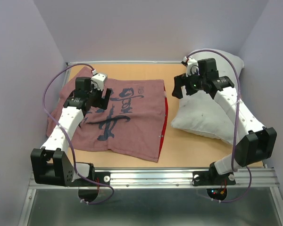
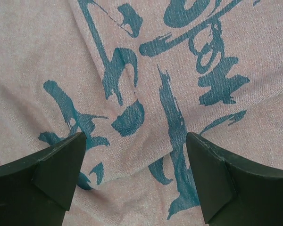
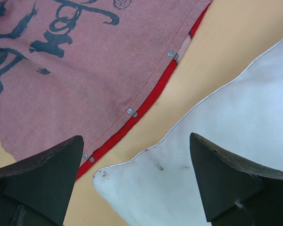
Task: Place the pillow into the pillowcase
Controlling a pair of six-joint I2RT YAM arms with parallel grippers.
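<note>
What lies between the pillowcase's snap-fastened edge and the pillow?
Only a bare strip of tan table separates the pillowcase from the pillow. The right wrist view shows it most clearly, and the top view shows it too.

Light: we find it bright, even, diffuse.
Shadows: faint, soft-edged.
Focus: pillowcase point(image 2: 47, 56) weave between the fingers point(image 2: 42, 183) sharp.

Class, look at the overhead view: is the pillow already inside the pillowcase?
No, the pillow lies to the right of the flat pillowcase, wholly outside it, with a strip of table showing between them.
</note>
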